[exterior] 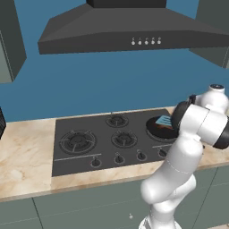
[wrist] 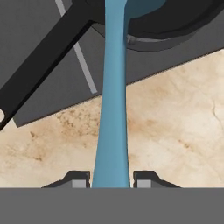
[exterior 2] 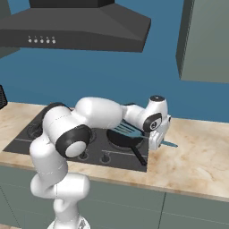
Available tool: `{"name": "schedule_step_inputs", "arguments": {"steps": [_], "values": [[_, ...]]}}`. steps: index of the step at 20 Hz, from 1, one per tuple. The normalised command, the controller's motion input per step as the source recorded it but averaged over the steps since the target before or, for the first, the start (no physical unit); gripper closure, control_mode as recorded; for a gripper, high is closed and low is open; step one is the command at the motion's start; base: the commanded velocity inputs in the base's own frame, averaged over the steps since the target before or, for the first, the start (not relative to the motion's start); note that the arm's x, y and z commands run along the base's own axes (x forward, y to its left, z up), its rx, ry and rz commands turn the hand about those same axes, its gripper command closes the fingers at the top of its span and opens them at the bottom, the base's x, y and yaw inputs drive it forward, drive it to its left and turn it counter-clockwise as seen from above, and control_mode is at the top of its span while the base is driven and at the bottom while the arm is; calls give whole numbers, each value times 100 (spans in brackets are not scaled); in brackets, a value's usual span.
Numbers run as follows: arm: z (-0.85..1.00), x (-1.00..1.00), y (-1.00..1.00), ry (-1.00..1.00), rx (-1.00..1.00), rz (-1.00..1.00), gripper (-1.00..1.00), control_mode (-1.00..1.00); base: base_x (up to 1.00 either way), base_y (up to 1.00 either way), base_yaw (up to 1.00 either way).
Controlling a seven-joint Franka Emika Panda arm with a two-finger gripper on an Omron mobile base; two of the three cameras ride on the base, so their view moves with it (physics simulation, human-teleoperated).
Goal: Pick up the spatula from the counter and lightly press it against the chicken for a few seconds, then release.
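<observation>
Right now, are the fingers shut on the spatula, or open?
Shut on the spatula. In the hand view both fingers sit flush against its blue handle, which runs up from them toward the pan.

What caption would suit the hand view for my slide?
Gripper shut on the blue spatula, its handle stretching across the marble counter to the black pan.

Blue spatula (wrist: 113,109) between the gripper (wrist: 111,179) tips, across marbled counter (wrist: 175,131) to a dark pan (wrist: 188,22), blade perhaps inside.
</observation>
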Motion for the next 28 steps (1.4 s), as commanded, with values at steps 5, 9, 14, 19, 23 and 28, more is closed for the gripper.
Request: {"name": "schedule_step_inputs", "arguments": {"steps": [5, 9, 14, 19, 23, 28], "values": [[-6, 0, -1, 0, 0, 0, 100, -100, 0, 0, 0], [-9, 0, 0, 0, 0, 0, 100, -100, 0, 0, 0], [-15, 0, 0, 0, 0, 0, 100, -100, 0, 0, 0], [-18, 0, 0, 0, 0, 0, 100, -100, 0, 0, 0], [-17, 1, 0, 0, 0, 0, 100, -100, 0, 0, 0], [-10, 9, 0, 0, 0, 0, 100, -100, 0, 0, 0]]}}
